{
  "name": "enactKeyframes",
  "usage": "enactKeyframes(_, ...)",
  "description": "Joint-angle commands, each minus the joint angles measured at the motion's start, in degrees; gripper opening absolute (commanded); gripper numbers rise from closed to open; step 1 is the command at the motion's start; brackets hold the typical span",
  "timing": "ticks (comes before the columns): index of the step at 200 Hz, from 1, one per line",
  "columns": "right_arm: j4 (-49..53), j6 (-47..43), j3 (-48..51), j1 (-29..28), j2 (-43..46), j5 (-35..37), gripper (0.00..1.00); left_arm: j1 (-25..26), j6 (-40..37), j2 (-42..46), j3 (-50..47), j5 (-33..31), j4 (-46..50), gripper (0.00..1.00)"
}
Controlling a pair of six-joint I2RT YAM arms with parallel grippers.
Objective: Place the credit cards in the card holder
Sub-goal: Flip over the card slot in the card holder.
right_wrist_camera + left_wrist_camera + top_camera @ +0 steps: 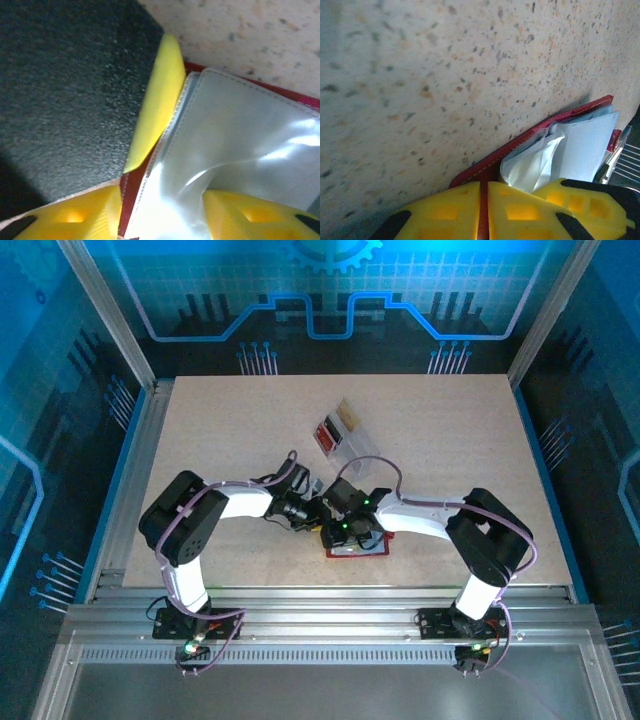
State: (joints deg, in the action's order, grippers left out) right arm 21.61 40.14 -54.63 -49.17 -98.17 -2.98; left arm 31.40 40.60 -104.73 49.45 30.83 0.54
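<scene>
The dark red card holder (360, 551) lies open on the table between the two arms. My left gripper (484, 189) is shut on its red cover edge (520, 141), the red strip pinched between the yellow fingers. Clear pocket sleeves (540, 162) billow up from inside it. My right gripper (162, 212) stands open over those sleeves (235, 135), one finger on each side, with the red lining (132, 197) beside its left finger. The left gripper's finger (157, 100) presses at the holder's edge. I cannot tell any pale credit cards apart from the sleeves.
A clear plastic box (347, 437) holding dark red pieces and a small tan block sits just beyond the grippers. Bare speckled tabletop (220, 430) spreads to the left and right. Metal frame rails (130, 450) border the table.
</scene>
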Motion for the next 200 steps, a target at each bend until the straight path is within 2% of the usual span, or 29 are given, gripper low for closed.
enactKeyframes(1,-11.67,-1.17,2.72,0.31,-4.69,-4.5,0.56,-1.21,0.67,0.61,-3.87,-1.12,7.94,0.16)
enactKeyframes(41,-13.64,-1.55,3.9,1.46,-4.31,-6.78,0.68,-2.26,0.54,5.78,-3.83,-1.31,10.88,0.27)
enactKeyframes(74,-14.34,-2.0,3.92,1.89,-4.58,-8.15,0.72,-2.82,1.94,9.64,-4.6,-4.4,12.29,0.35)
enactKeyframes(110,-15.18,-2.13,3.92,2.12,-4.79,-9.22,0.76,-3.59,2.1,11.64,-5.67,-6.11,12.56,0.39)
enactKeyframes(148,-15.23,-2.44,3.92,2.14,-4.58,-9.49,0.78,-1.56,-0.63,8.82,-2.19,-6.48,14.51,0.4)
enactKeyframes(200,-14.93,-2.7,3.59,1.87,-4.16,-9.83,0.79,3.21,-4.51,3.92,4.16,-16.61,21.04,0.35)
